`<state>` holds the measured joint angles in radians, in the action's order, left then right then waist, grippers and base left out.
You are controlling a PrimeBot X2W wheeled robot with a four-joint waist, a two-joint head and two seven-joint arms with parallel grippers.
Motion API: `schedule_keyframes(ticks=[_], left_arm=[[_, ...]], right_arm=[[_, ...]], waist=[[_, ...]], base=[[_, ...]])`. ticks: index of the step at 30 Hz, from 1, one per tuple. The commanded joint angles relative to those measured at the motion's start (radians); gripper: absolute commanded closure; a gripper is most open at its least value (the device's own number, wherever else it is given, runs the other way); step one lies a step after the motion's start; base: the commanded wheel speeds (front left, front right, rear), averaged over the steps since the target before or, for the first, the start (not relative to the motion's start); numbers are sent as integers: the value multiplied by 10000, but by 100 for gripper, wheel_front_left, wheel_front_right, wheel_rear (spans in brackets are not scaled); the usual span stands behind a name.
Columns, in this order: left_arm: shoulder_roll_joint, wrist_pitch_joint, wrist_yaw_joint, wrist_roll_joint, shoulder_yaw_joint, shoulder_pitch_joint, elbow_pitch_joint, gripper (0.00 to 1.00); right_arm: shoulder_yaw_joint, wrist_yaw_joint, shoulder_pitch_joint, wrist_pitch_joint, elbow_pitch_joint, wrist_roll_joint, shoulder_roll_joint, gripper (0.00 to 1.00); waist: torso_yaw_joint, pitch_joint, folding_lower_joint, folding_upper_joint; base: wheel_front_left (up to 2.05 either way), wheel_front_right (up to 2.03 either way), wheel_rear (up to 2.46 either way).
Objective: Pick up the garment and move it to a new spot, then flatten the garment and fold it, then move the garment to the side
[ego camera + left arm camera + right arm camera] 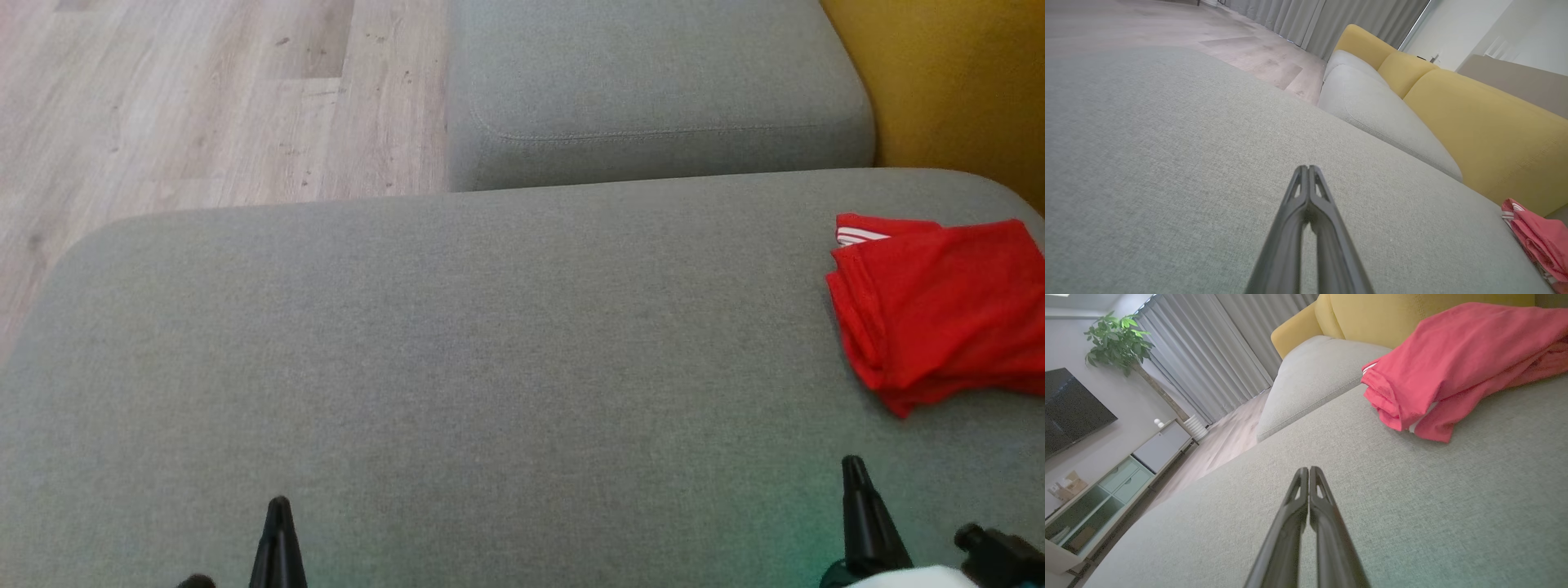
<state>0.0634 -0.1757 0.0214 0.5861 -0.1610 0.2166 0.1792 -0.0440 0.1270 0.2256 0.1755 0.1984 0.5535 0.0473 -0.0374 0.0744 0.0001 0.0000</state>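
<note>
Ahead and to right of right claw [854,474], well apart: red fabric garment with white stripes [939,306], folded in layers, lying near edge of broad grey woven sofa cushion [457,351]. Right claw pressed together, pinching nothing; left claw [278,510] likewise, far left of garment. Judged: last step, move to side, seemingly done; if not, next calls for spreading fingers, reaching to cloth edge. Beyond claws: second grey cushion [653,90], mustard yellow backrest [947,82], pale wood floor [204,98]. Between right claw and garment: bare cushion only.

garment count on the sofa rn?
1. A red garment lies folded at the right end of the near grey cushion, ahead of the right gripper. It runs off the head view's right edge; more could sit beyond.
</note>
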Motion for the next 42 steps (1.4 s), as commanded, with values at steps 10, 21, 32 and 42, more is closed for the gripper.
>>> schedule_keyframes(ticks=[10, 21, 32, 42], left_arm=[[148, 266, -217, 1284, 382, -767, -191, 100], [172, 551, -393, 2567, 616, -1093, -86, 100], [188, 875, -586, 3955, 886, -1453, 35, 100], [194, 1126, -731, 4991, 1098, -1724, 127, 100]], right_arm=[[116, 13, -849, -287, -209, 1341, 219, 100], [237, 16, -1179, -577, -123, 2652, 249, 100], [383, 20, -1540, -905, -28, 4072, 271, 100], [500, 22, -1812, -1158, 44, 5133, 282, 100]], waist=[[41, -84, 0, 0], [86, -178, 0, 0], [135, -281, 0, 0], [172, -357, 0, 0]], base=[[0, 0, 0], [0, 0, 0], [0, 0, 0], [0, 0, 0]])
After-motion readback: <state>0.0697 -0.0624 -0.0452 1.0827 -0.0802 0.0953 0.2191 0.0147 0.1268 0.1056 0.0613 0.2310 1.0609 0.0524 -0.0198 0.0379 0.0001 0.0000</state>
